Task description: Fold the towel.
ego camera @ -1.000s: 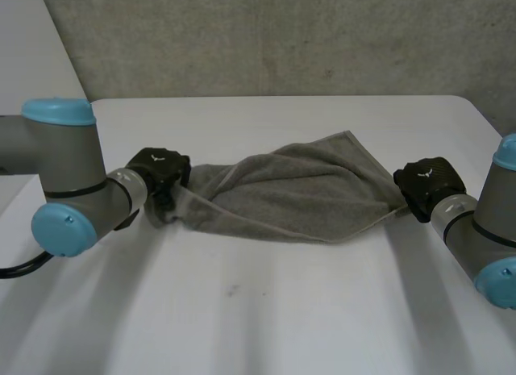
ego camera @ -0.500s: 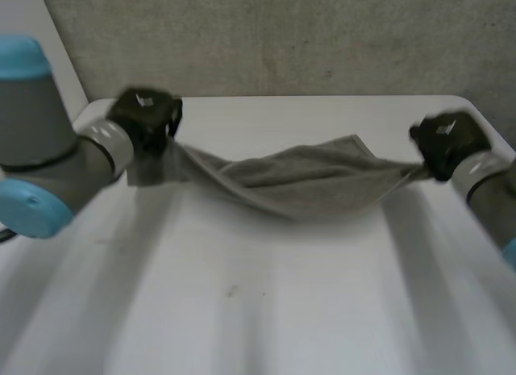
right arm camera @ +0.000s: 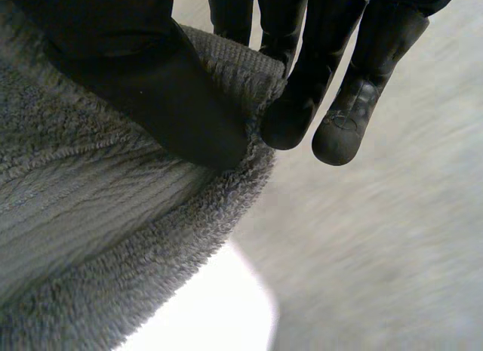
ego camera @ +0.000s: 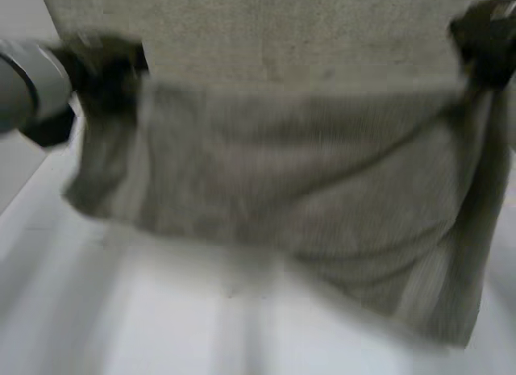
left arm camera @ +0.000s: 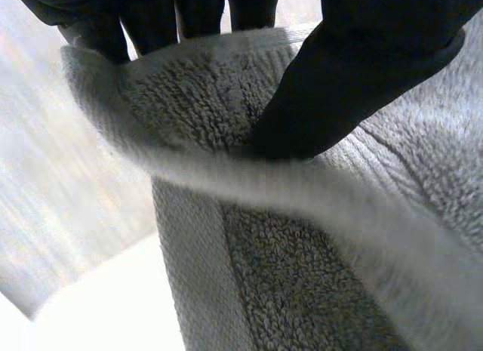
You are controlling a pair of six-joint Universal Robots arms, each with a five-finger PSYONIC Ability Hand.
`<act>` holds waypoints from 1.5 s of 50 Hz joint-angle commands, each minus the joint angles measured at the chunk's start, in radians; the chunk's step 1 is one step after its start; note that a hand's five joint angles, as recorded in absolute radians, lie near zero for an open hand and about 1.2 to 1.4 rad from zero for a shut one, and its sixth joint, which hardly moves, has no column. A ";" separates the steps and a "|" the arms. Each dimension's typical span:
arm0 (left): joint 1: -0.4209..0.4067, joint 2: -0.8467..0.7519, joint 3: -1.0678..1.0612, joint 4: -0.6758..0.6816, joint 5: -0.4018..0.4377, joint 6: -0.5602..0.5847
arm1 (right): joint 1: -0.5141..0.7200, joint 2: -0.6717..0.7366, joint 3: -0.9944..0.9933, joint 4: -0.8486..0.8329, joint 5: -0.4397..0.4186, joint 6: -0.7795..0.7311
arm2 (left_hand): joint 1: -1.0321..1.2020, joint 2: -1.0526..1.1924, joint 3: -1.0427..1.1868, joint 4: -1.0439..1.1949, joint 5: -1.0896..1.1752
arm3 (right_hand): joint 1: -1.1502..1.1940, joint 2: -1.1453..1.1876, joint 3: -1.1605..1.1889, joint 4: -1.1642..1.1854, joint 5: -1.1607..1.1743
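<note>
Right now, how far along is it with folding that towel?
Done: the left hand and right hand each pinch an upper corner of the towel. In hand: it hangs spread between them over the table. Left: no fold shows yet, so the folding and laying down remain.

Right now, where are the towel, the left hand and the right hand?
towel (ego camera: 306,189), head view, middle of the hanging cloth.
left hand (left arm camera: 362,72), left wrist view, thumb pinching the towel's edge.
right hand (right arm camera: 143,87), right wrist view, thumb pressed on the towel's edge.
</note>
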 commanded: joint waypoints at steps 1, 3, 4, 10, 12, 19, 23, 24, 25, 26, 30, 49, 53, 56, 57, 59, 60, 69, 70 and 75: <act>-0.002 -0.189 -0.110 0.020 0.004 0.012 | 0.031 0.234 0.094 0.027 0.012 -0.081 | 0.242 0.180 0.182 0.179 0.200 | 0.280 0.085 0.038 0.038 0.212; -0.002 -0.214 -0.085 0.058 0.003 0.023 | 0.040 0.274 0.062 0.003 0.017 -0.080 | 0.242 0.180 0.182 0.179 0.200 | 0.280 0.085 0.038 0.038 0.212; -0.002 -0.214 -0.085 0.058 0.003 0.023 | 0.040 0.274 0.061 0.003 0.017 -0.080 | 0.242 0.180 0.182 0.179 0.200 | 0.280 0.085 0.038 0.038 0.212; -0.004 -0.240 0.173 0.276 -0.005 0.066 | 0.069 0.328 -0.127 -0.241 0.095 -0.018 | 0.242 0.180 0.182 0.179 0.200 | 0.280 0.085 0.038 0.038 0.212; -0.004 -0.221 0.283 0.438 -0.009 0.037 | 0.078 0.255 -0.140 -0.490 0.129 0.076 | 0.242 0.180 0.182 0.179 0.200 | 0.280 0.085 0.038 0.038 0.212; 0.015 -0.156 0.297 0.647 -0.016 -0.132 | 0.069 0.078 0.017 -0.789 0.138 0.140 | 0.242 0.180 0.182 0.179 0.200 | 0.280 0.085 0.038 0.038 0.212; 0.018 -0.159 0.252 0.601 -0.014 -0.163 | 0.074 0.081 0.052 -0.704 0.129 0.115 | 0.242 0.180 0.182 0.179 0.200 | 0.280 0.085 0.038 0.038 0.212; 0.018 -0.161 0.207 0.568 -0.010 -0.158 | 0.078 0.099 0.067 -0.648 0.114 0.107 | 0.242 0.180 0.182 0.179 0.200 | 0.280 0.085 0.038 0.038 0.212; 0.018 -0.164 0.150 0.539 -0.005 -0.151 | 0.080 0.130 0.087 -0.598 0.091 0.106 | 0.242 0.180 0.182 0.179 0.200 | 0.280 0.085 0.038 0.038 0.212; 0.018 -0.164 0.150 0.539 -0.005 -0.151 | 0.080 0.130 0.087 -0.597 0.090 0.106 | 0.242 0.180 0.182 0.179 0.200 | 0.280 0.085 0.038 0.038 0.212; 0.018 -0.191 -0.039 0.555 0.001 -0.116 | 0.081 0.206 0.182 -0.513 0.022 0.104 | 0.242 0.180 0.182 0.179 0.200 | 0.280 0.085 0.038 0.038 0.212; 0.018 -0.255 -0.610 0.795 0.004 0.237 | 0.071 0.394 0.389 -0.421 0.017 0.104 | 0.149 0.087 0.089 0.086 0.107 | 0.280 0.085 0.038 0.038 0.212; 0.018 -0.187 -0.656 0.798 0.006 0.242 | 0.069 0.334 0.433 -0.422 0.003 0.104 | -0.095 -0.157 -0.155 -0.158 -0.137 | 0.280 0.085 0.038 0.038 0.212; 0.018 -0.139 -0.676 0.799 0.006 0.242 | 0.069 0.294 0.462 -0.422 0.001 0.107 | -0.251 -0.313 -0.311 -0.313 -0.292 | 0.280 0.085 0.038 0.038 0.212; 0.018 -0.118 -0.680 0.799 0.006 0.242 | 0.069 0.280 0.474 -0.422 0.000 0.112 | -0.274 -0.336 -0.334 -0.337 -0.316 | 0.280 0.085 0.038 0.038 0.212; 0.016 -0.104 -0.688 0.802 0.006 0.242 | 0.069 0.270 0.488 -0.425 0.001 0.112 | -0.298 -0.360 -0.358 -0.361 -0.339 | 0.280 0.085 0.038 0.038 0.212; 0.016 -0.099 -0.697 0.808 0.006 0.242 | 0.069 0.263 0.498 -0.428 0.001 0.114 | -0.298 -0.360 -0.358 -0.361 -0.340 | 0.280 0.085 0.038 0.038 0.212; 0.009 -0.135 -0.714 0.825 0.007 0.244 | 0.071 0.265 0.517 -0.430 0.003 0.114 | -0.298 -0.360 -0.358 -0.361 -0.340 | 0.280 0.085 0.038 0.038 0.212; 0.006 -0.145 -0.719 0.834 0.007 0.242 | 0.069 0.265 0.517 -0.430 0.001 0.114 | -0.298 -0.360 -0.358 -0.361 -0.340 | 0.280 0.085 0.038 0.038 0.212; -0.002 -0.151 -0.743 0.858 0.010 0.244 | 0.069 0.266 0.519 -0.431 0.003 0.114 | -0.313 -0.375 -0.373 -0.375 -0.354 | 0.280 0.085 0.038 0.038 0.212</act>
